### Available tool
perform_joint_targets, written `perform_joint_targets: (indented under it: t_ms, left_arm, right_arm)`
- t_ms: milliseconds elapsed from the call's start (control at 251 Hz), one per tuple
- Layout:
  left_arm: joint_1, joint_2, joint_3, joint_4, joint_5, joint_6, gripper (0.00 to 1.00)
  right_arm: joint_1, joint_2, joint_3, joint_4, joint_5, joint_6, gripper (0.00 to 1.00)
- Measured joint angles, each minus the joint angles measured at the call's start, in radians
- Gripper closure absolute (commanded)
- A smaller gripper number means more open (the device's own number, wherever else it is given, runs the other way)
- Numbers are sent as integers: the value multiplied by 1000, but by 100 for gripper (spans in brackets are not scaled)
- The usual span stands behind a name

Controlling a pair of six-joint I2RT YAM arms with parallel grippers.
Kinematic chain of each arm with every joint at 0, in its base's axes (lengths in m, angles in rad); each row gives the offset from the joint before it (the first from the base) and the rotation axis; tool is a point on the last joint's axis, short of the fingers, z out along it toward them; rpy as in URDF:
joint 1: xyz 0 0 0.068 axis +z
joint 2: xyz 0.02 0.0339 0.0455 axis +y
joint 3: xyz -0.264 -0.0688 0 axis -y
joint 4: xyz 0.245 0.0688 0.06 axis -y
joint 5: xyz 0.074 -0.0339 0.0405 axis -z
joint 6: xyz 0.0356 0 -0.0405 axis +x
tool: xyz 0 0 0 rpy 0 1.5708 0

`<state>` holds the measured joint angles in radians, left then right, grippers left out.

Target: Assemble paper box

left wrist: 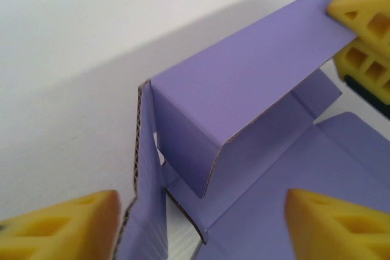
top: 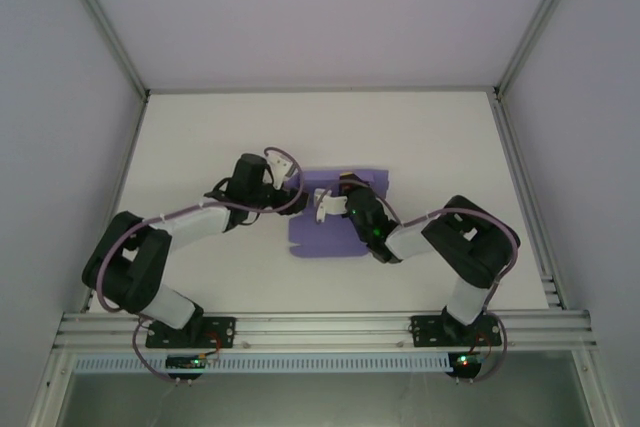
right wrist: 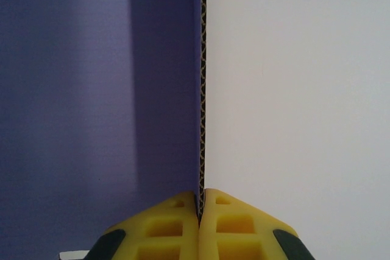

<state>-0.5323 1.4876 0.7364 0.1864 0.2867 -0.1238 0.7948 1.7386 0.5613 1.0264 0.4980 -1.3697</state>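
A lavender-purple, partly folded paper box (top: 325, 235) of thin corrugated card is seen lying near the middle of the white bench (top: 220, 137), with both arms reaching over its far half. From the left wrist camera, one long side panel of the box is seen raised and tilted. A short end flap is folded round at its left corner, and the base panel lies flat below. The left tool (left wrist: 198, 228) is held wide open, its yellow fingertips (left wrist: 61, 229) standing on either side of the box's near corner. Whether they touch the card cannot be told, as they are blurred at the bottom of the frame. The right tool (right wrist: 200, 214) is closed on the cut edge of the raised panel, the fluted edge being clamped upright between its yellow pads (right wrist: 164, 229). In the left wrist view the same grip is seen at the upper right, on the panel's far end.
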Motion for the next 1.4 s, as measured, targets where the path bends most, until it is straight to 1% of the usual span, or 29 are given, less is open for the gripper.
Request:
perform_joint_targets:
  t_ms: [168, 267, 335, 411, 491, 559, 651, 738, 842, 934, 982, 1137, 1289, 1397]
  left_arm:
    - [5, -92, -1, -13, -73, -19, 0]
    - [33, -145, -1, -34, -135, -42, 0]
    - [69, -171, -1, -43, -189, -82, 0]
    - [130, -178, -1, -56, -245, -143, 0]
    - [200, -164, -1, -77, -275, -189, 0]
    - [241, -129, 0, -92, -278, -204, 6]
    - [251, -58, 0, -106, -232, -202, 18]
    - [245, -5, -8, -95, -138, -188, 21]
    - [224, 0, -71, -9, -36, -177, 27]
    - [185, -3, -125, 58, 11, -163, 31]
    - [161, -5, -145, 92, 25, -158, 35]
    - [105, -8, -200, 230, 51, -142, 37]
    - [98, -8, -259, 377, 71, -147, 37]
    - [84, 2, -266, 430, 80, -138, 38]
  right_arm:
    - [4, 3, -10, 26, 0, -18, 100]
    - [7, 3, -10, 26, 4, -31, 100]
    - [10, 3, -10, 27, 5, -37, 100]
    - [13, 4, -10, 30, 5, -42, 100]
    - [16, 6, -10, 33, 9, -50, 100]
    - [18, 6, -10, 34, 12, -54, 100]
    - [18, 6, -9, 33, 12, -57, 100]
    - [18, 6, -8, 28, 13, -56, 100]
    - [18, 6, -6, 23, 15, -56, 100]
    - [19, 6, -2, 14, 20, -55, 100]
    - [20, 6, 1, 8, 23, -52, 100]
    - [28, 6, 8, -6, 39, -48, 100]
    - [45, 6, 18, -18, 55, -48, 100]
    - [56, 6, 25, -27, 64, -48, 100]
